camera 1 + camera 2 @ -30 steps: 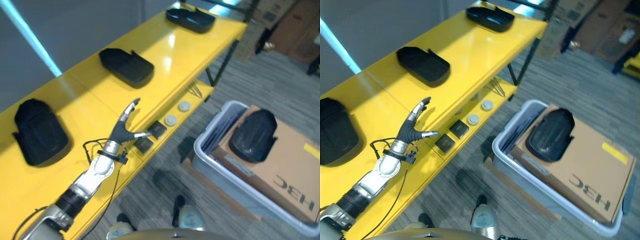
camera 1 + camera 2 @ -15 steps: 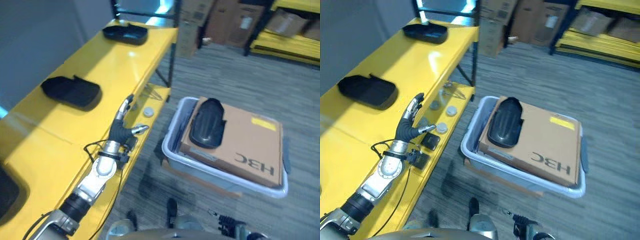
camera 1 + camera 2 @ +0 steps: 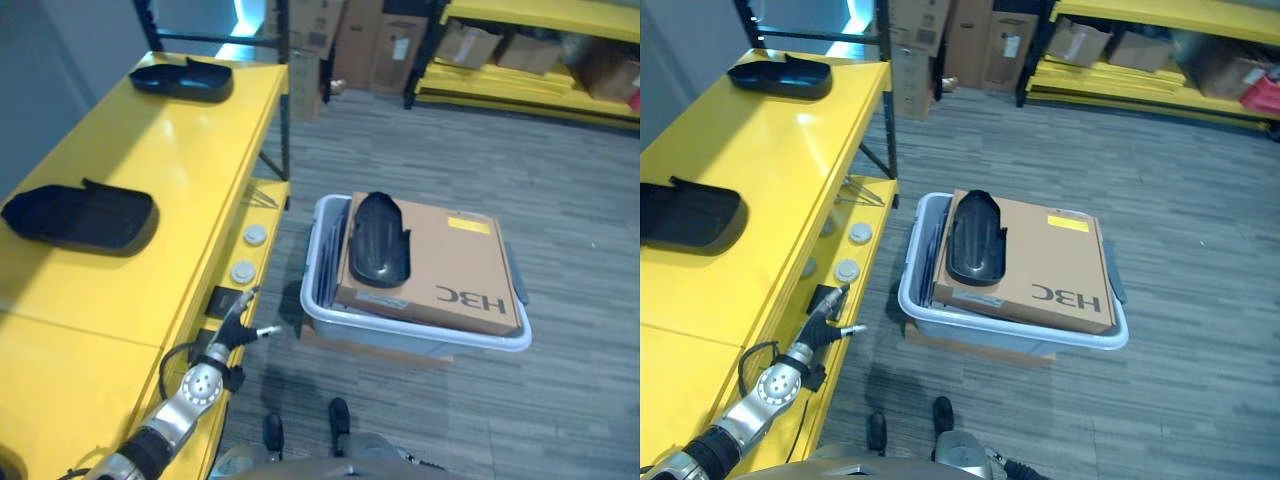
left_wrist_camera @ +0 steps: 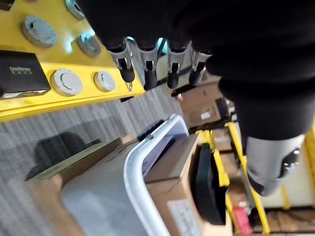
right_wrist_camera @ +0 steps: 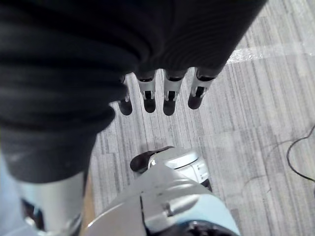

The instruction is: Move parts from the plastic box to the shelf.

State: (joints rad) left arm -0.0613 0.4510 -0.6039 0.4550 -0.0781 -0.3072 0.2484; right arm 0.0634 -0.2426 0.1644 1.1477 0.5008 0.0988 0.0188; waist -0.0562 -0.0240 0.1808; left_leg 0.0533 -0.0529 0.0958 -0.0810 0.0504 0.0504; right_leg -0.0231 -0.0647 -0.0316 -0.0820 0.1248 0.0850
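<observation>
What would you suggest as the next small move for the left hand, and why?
Probably lower the left hand back toward the body, as the right hand goes to the black part lying on the cardboard box in the grey plastic box. The left hand is open and empty beside the yellow shelf, and two parts already sit there.

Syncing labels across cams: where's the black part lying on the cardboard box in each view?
Left eye view: black part at centre, on the cardboard box's left end.
Right eye view: left of centre, same spot on the box.
Left wrist view: dark shape along the box's edge, past the left hand.
Right wrist view: floor under the right hand.
Shared landmark: plastic box rim.
</observation>
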